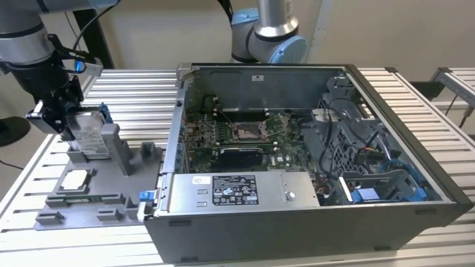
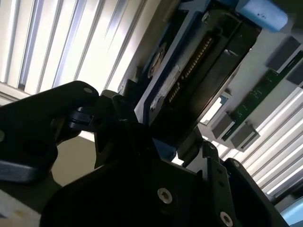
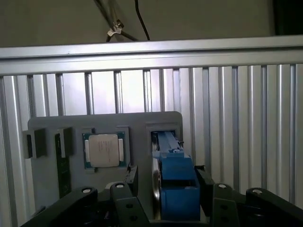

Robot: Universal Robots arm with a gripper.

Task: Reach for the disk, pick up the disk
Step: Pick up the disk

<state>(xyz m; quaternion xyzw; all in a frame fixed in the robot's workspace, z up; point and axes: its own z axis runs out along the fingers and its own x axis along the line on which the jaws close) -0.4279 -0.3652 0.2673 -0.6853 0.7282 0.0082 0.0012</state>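
Disk [image 1: 88, 135] stands on edge in a slot at the far corner of the grey fixture tray [image 1: 104, 197], on the exterior view's left. Gripper [image 3: 166, 182] straddles it from above, one jaw facing each flat side. Not clamped, merely around it.

Plain beige wall [image 1: 163, 33] at the back, evenly lit. Ribbed aluminium table top [image 1: 133, 89] of parallel silver slats, bright with glare. Second slatted surface [image 1: 460, 83] at the exterior view's right, apart from the first. Black cables [image 3: 142, 23] hanging against the wall in the first wrist view.
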